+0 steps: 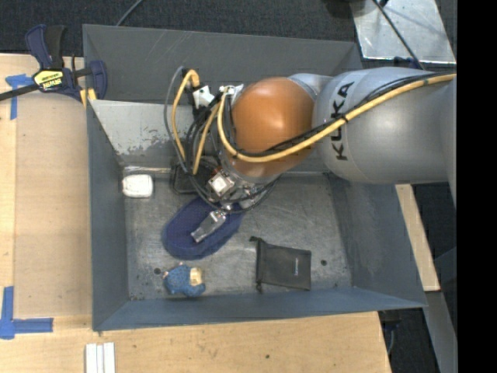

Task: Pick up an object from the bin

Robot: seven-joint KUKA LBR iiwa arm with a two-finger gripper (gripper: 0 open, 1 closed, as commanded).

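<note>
The arm (388,127) comes into the bin (105,231) from 3 o'clock. Its orange cover (272,119) sits over the back half of the floor, and yellow and black cables (186,123) loop out toward 10 o'clock.

The hand (211,222) hangs below the cover and is down on a dark blue cloth pad (182,235). This pad is a flat oval lying a little toward 8 o'clock from the middle of the bin floor. The hand's grey tip rests on the pad's upper right part. I cannot tell whether the hand is open or closed, or whether it has hold of the pad.

A white block (137,185) lies apart at 10 o'clock, close to the left wall. A flat black pouch (284,266) lies at 5 o'clock near the front wall, well apart from the pad. A small blue and cream lump (184,280) sits at 7 o'clock against the front wall, just below the pad and not touching it.
</note>
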